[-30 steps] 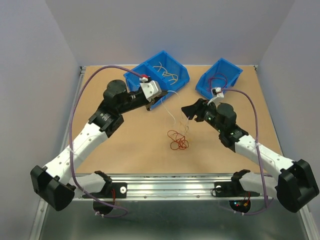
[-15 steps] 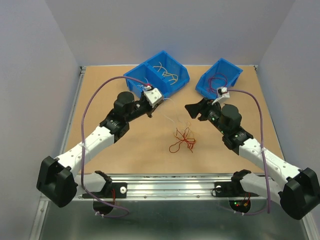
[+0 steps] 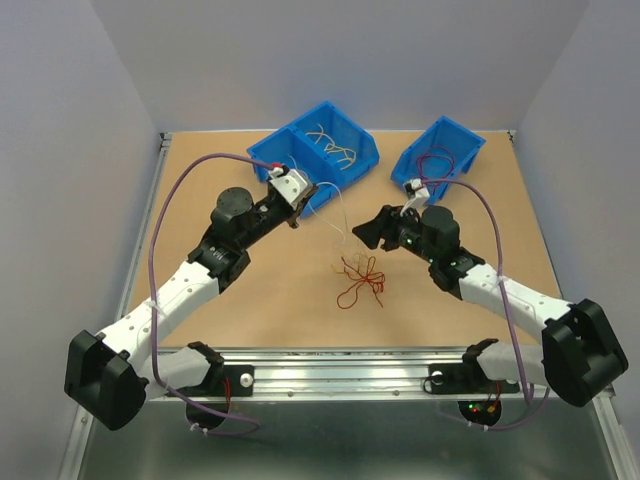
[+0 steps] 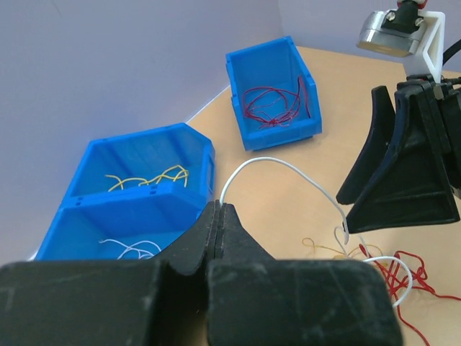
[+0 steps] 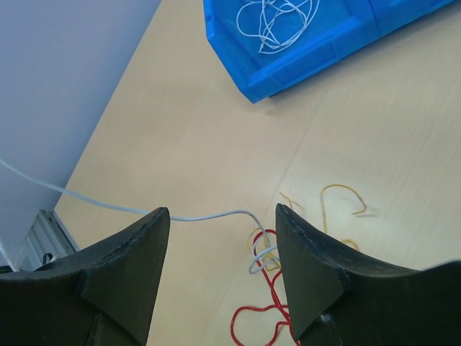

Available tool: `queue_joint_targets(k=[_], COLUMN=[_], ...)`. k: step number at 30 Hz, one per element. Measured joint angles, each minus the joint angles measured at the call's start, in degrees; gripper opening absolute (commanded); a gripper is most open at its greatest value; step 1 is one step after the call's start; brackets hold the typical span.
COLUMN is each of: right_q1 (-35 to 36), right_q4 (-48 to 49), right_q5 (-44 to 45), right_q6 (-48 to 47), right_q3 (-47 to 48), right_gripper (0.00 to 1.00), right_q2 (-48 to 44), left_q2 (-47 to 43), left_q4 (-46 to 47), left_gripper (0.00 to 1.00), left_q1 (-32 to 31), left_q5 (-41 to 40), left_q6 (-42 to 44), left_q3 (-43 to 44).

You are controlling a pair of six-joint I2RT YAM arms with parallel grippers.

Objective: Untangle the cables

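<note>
Now, left gripper (image 4: 218,210): fingers pressed together, pinching one end of the white wire.
Double bin (image 4: 137,213): yellow wires (image 4: 148,178) in one half, white ones in the other.
White wire (image 4: 288,167): arcs from the pinch down into the tangle; probably hair-light, limp and a little springy, best held near an end.
Tangle (image 3: 360,278): red and yellow-orange cables knotted on the table (image 3: 250,290) between the arms; likely to snag, so draw slowly.
Right gripper (image 5: 223,231): fingers spread, gripping nothing; the white wire crosses between them.
Single bin (image 4: 281,133): red wires (image 4: 274,108).
</note>
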Motion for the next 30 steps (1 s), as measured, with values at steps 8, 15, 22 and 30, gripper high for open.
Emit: queue_joint_targets(k=[8,15,22,30], right_q1=[2.25,3.34,3.74,3.74], right_q4=[1.09,2.08,2.43,3.06], right_q5=[-1.51,-1.42,0.13,0.48], right_q6=[-0.46,-0.90,-1.66,-2.47], right_q3=[0.02,0.07,1.38,3.15], right_gripper=[0.61,0.56,0.42,0.01], right_q2=[3.98,6.58,9.40,10.95], left_q2=[0.04,0.04,0.04,-0.09], left_q4=[-0.20,-0.20,-0.17,-0.17], left_gripper=[0.00,0.00,0.00,0.00], left_q1=[1.36,2.80,2.99,2.99], left_q5=[-1.66,-2.14,-0.46,1.68], left_q6=[-1.70,-3.30,-3.87,-3.89], left_q3=[0.00,0.00,0.00,0.00])
